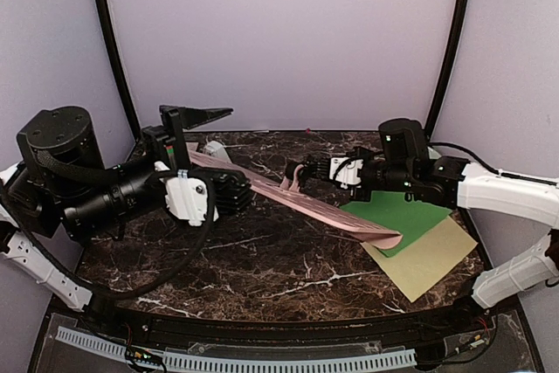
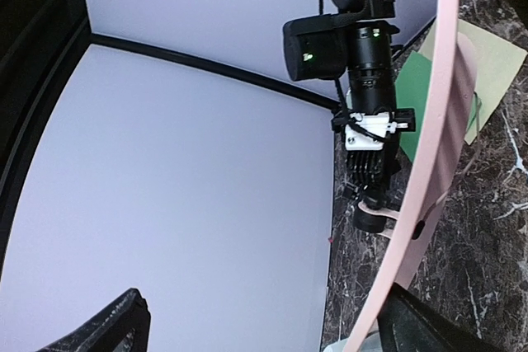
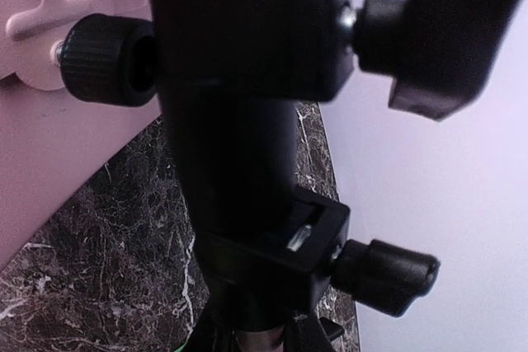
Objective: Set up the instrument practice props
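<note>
Near the worktop's (image 1: 262, 268) front right, pale-yellow page (image 1: 432, 259) and green page (image 1: 410, 216) overlap. Mid-worktop, the pink music stand (image 1: 323, 207) is held up slanted, one end above the green page. Left tool (image 2: 264, 323) gapes wide; right tool (image 1: 295, 176) grips the stand. Raising it upright seems next, needing a firm hold.

Left arm (image 1: 96, 198) raised high and reaching rightward, left gripper (image 1: 218, 156) turned on its side — jaws spread wide, right arm (image 1: 507, 191) stretched leftward, wrist level, right gripper (image 1: 295, 176) with jaws close together — gripping the music stand.
</note>
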You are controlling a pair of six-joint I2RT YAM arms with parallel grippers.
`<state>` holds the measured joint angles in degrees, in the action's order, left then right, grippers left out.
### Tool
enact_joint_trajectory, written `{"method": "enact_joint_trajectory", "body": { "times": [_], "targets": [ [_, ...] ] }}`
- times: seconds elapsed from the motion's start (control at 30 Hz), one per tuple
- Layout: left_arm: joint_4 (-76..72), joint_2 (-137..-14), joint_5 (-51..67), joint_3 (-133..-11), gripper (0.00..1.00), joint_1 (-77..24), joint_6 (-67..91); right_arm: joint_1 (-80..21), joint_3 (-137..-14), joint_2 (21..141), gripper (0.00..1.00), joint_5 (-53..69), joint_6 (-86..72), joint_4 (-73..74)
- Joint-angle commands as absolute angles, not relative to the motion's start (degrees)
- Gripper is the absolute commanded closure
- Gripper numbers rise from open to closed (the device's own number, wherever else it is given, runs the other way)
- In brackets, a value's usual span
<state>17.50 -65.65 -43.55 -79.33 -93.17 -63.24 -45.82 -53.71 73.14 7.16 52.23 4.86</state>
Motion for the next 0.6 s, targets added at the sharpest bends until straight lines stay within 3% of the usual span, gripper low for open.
{"method": "enact_joint_trajectory", "body": {
  "times": [0.0,0.4,0.57],
  "targets": [
    [1.7,-60.6,-51.2,-76.2,0.01,-93.4,-66.8,-45.2,-56.4,70.2,1.00,7.2,41.9,-4.5],
    [-26.4,-53.8,-59.8,-65.6,0.01,-93.2,-64.1,-41.1,-70.1,74.6,1.00,7.4,20.2,-20.3],
    [-30.0,-50.4,-64.4,-62.9,0.01,-92.0,-55.5,-39.9,-79.1,78.6,1.00,6.1,9.3,-24.4]
  ]
}}
